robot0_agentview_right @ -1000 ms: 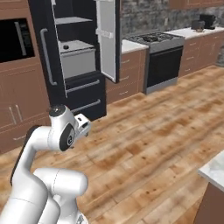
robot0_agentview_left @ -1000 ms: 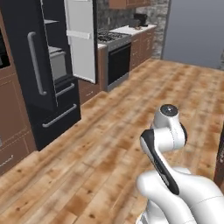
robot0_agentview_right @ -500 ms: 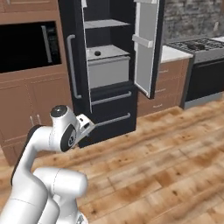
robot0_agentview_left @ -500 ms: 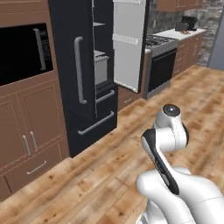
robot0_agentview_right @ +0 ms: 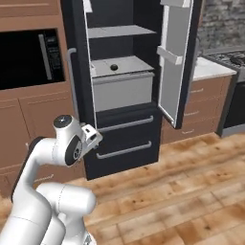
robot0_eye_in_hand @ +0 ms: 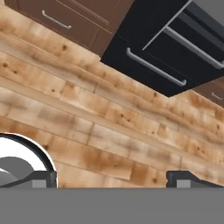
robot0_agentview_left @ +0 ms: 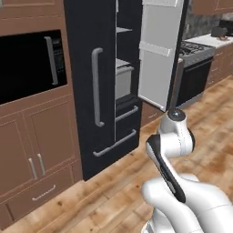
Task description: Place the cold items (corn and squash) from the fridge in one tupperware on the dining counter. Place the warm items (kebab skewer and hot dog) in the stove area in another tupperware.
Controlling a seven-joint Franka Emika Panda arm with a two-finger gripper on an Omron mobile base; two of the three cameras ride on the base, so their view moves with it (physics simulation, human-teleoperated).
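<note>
The fridge (robot0_agentview_left: 98, 82) stands close ahead, its right door (robot0_agentview_right: 177, 57) swung open. Inside are light grey shelves and a pale grey drawer (robot0_agentview_right: 122, 88). A small dark thing (robot0_agentview_right: 114, 67) lies on the drawer's top; I cannot tell what it is. Beyond the open door stands the stove (robot0_agentview_left: 195, 63), also seen at the far right as the stove (robot0_agentview_right: 234, 62). My gripper (robot0_eye_in_hand: 116, 179) is open and holds nothing; it points down at the wooden floor in front of the fridge's bottom drawers (robot0_eye_in_hand: 153, 68). Corn, kebab skewer, hot dog, tupperware and dining counter are out of view.
A black built-in oven (robot0_agentview_left: 27, 68) sits in brown cabinets left of the fridge, with cabinet doors and drawers (robot0_agentview_left: 41, 195) below it. The open fridge door juts out over the floor toward me. Wooden floor (robot0_agentview_right: 191, 191) stretches to the right.
The whole picture has shifted: the base has turned and driven toward the fridge, which now looms larger and nearer. The arm keeps its folded pose and the gripper stays open.
</note>
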